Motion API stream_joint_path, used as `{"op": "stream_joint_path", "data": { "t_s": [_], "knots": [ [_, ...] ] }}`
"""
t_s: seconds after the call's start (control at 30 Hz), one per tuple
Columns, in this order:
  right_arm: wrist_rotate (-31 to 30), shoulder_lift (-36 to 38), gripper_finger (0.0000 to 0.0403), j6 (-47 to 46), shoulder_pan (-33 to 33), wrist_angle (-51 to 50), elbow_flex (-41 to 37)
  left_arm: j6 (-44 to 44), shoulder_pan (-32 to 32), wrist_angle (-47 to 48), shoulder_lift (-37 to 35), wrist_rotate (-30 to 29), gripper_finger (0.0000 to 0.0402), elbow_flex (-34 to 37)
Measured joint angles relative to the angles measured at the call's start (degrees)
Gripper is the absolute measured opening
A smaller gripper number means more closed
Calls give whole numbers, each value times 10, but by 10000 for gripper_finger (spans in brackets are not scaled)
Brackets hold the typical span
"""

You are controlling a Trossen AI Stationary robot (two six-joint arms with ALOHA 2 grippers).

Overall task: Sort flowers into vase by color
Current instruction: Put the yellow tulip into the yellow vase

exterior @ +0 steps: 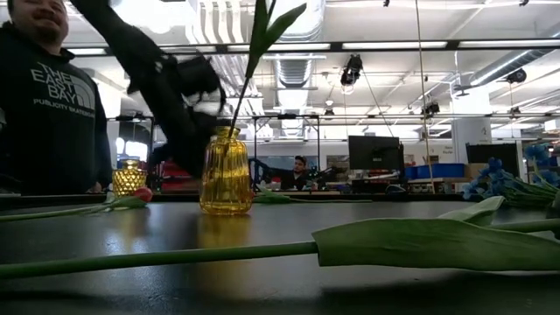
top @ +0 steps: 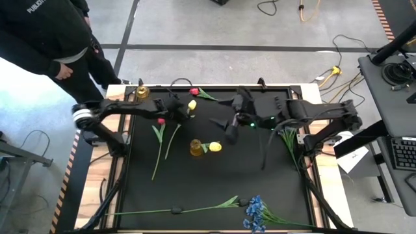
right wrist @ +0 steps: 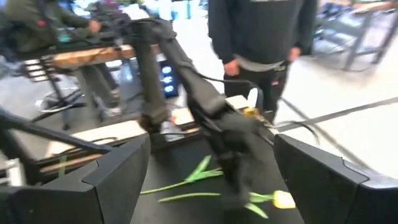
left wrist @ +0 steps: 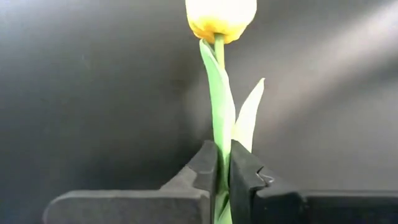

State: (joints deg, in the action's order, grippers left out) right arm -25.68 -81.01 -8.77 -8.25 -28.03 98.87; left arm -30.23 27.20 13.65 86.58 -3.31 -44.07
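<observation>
Yellow tulip (left wrist: pixel 221 15) clamped by left end effector (left wrist: pixel 222 171); amber vase (exterior: pixel 225 171) holds one stem; right end effector (right wrist: pixel 211 180) wide.

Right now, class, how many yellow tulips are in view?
2. One tulip in the left gripper, at the back; another tulip in the centre vase. Others may be hidden.

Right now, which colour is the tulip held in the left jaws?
Yellow. The left wrist view shows it best: the tulip has a yellow head on a green stem.
</observation>
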Motion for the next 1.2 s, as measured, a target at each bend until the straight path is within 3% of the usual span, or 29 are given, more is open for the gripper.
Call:
{"op": "stream_joint_path", "data": {
  "t_s": [0.27, 0.5, 0.67, 0.93, 1.07, 1.2],
  "knots": [
    [-31, 73, 331, -25, 8, -12, -79, 50, -37, -83, -214, 17, 0, 0],
    [-29, 85, 329, -28, 3, 16, -126, 158, -82, -248, -319, 11, 0, 1],
    [-29, 81, 327, -24, 2, 34, -136, 175, -143, -333, -314, 12, 0, 6],
    [-29, 79, 326, -27, 3, 37, -133, 227, -248, -397, -238, -258, 0, 8],
    [-29, 78, 326, -37, 3, 39, -133, 218, -249, -441, -213, -301, 0, 8],
    [-29, 78, 326, -42, 3, 39, -133, 197, -255, -431, -199, -304, 0, 8]
  ]
}}
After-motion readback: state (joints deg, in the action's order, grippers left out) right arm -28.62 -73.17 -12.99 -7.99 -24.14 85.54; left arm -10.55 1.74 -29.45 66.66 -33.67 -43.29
